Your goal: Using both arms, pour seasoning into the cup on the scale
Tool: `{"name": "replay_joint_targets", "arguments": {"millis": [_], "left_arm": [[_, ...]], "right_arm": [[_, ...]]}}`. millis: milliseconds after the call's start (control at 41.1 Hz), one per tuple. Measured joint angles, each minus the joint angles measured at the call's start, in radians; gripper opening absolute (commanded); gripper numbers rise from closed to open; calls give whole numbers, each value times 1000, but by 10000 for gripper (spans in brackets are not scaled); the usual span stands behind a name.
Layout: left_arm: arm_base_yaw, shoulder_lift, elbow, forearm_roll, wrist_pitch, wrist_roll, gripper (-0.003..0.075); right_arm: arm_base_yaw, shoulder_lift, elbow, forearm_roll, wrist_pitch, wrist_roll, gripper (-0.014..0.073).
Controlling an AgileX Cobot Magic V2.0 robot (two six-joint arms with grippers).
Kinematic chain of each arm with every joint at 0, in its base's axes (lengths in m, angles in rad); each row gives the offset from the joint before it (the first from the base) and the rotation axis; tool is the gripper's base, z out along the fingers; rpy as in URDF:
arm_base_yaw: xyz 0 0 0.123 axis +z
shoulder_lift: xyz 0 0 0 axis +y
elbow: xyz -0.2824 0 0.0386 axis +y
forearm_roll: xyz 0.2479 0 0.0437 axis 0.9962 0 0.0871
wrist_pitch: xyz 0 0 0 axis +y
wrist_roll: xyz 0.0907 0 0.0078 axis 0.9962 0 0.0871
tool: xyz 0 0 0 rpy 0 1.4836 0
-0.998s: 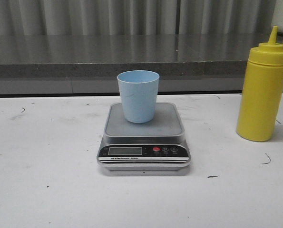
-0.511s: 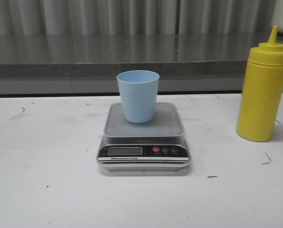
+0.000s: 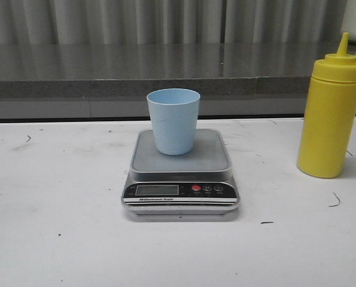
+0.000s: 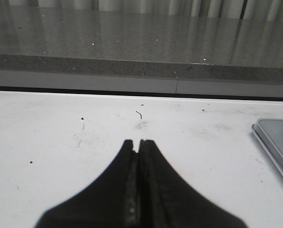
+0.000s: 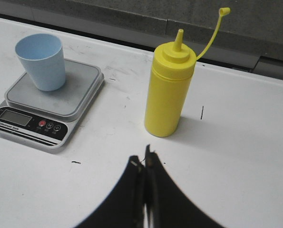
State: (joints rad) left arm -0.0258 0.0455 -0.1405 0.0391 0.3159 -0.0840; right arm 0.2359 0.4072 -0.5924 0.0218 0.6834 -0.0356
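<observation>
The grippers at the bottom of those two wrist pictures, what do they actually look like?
Only the tips show. The left gripper is a matte black wedge, broad at the base and curving in to a narrow blunt end, split by a thin seam where the two jaws meet. The right gripper has the same black, tapered shape. No cables, labels or markings are visible, and neither arm appears in the front view.
</observation>
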Motion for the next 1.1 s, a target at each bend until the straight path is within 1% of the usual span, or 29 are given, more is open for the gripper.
{"name": "replay_joint_targets", "arguments": {"millis": [97, 219, 365, 609, 1096], "left_arm": [[9, -44, 69, 0, -58, 0, -20], [10, -50, 140, -12, -145, 0, -20], [10, -50, 145, -32, -218, 0, -20], [10, -50, 145, -60, -232, 0, -20], [10, -50, 145, -68, -232, 0, -20]], "right_arm": [[0, 0, 0, 0, 0, 0, -68], [0, 0, 0, 0, 0, 0, -68], [0, 0, 0, 0, 0, 0, -68], [0, 0, 0, 0, 0, 0, -68], [0, 0, 0, 0, 0, 0, -68]]}}
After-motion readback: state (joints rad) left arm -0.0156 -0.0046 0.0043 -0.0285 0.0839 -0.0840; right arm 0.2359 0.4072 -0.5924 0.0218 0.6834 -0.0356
